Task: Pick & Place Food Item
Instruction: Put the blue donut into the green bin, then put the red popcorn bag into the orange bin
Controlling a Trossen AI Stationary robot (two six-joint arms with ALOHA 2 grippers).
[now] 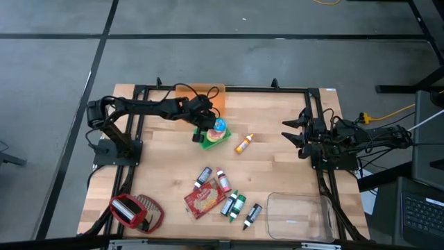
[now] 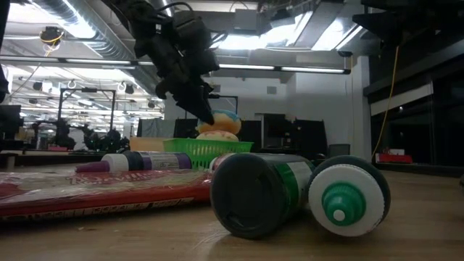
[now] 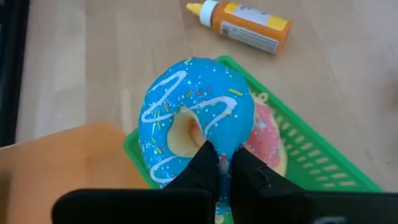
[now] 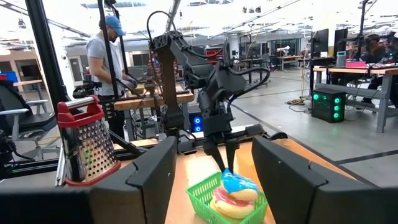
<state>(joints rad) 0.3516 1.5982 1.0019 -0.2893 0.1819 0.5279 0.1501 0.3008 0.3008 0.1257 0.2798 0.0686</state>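
Blue-iced ring doughnut with white drizzle and sprinkles (image 3: 196,118) sits tilted in the green plastic mesh basket (image 1: 210,141), leaning on a pink-iced doughnut (image 3: 268,134) beneath it. Left gripper (image 3: 219,169) is down on the blue doughnut, its dark fingers (image 3: 202,163) pinched nearly together on the doughnut's near rim. An orange sheet (image 1: 201,96) lies just behind the basket, a small orange squeeze bottle with yellow cap (image 1: 243,144) near the basket's right. Right gripper (image 1: 291,132) waits well apart to the basket's right, at the table's (image 1: 277,170) edge, fingers partly spread, holding nothing.
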